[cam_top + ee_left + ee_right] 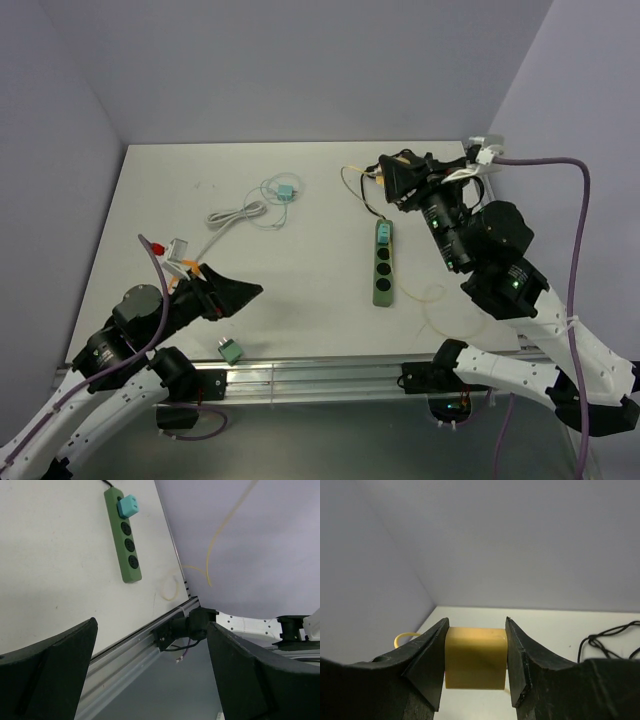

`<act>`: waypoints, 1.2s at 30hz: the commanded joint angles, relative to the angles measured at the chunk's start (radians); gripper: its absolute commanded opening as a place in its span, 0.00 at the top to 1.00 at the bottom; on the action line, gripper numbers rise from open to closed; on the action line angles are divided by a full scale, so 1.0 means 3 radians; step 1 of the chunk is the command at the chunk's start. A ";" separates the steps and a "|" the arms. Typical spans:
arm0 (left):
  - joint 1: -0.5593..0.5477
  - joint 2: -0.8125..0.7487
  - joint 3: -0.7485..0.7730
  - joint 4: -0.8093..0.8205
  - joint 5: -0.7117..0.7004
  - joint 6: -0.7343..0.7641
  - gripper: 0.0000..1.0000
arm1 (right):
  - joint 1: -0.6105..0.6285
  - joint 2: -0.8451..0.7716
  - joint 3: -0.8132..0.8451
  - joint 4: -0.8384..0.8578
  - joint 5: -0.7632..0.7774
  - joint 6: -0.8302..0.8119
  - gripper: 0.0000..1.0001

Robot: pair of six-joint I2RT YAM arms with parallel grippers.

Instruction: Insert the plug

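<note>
My right gripper (pixel 385 178) is shut on a yellow plug (pixel 476 657), held off the table at the back, beyond the far end of the green power strip (pixel 383 263). In the right wrist view both fingers press the plug's sides, and its yellow cable (pixel 405 637) trails off to the left. The strip (pixel 125 540) lies lengthwise with a teal plug (pixel 128 505) seated in its far socket and three black sockets free. My left gripper (pixel 245 292) hovers open and holds nothing near the table's front left.
A white cable coil (pixel 235 215) and a teal plug (pixel 285 191) with its own teal cable lie at the back centre-left. A small green plug (pixel 230 350) sits by the front rail (pixel 300 375). A black cable (pixel 605 635) lies right of the held plug. Walls close in behind and on both sides.
</note>
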 commanded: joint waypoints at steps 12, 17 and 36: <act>0.0003 0.0120 0.0358 0.0325 0.0339 0.0274 0.08 | 0.0011 -0.0187 -0.0574 -0.0604 -0.0466 0.1396 1.00; 0.0003 0.0119 0.0164 0.0978 0.0687 0.0300 0.14 | 0.0011 -0.0187 -0.1128 -0.0484 -0.0633 0.2980 1.00; -0.0233 0.0631 -0.0486 0.2636 0.0325 0.1041 0.16 | 0.0947 0.0329 -0.1515 -0.0180 0.0179 0.5838 1.00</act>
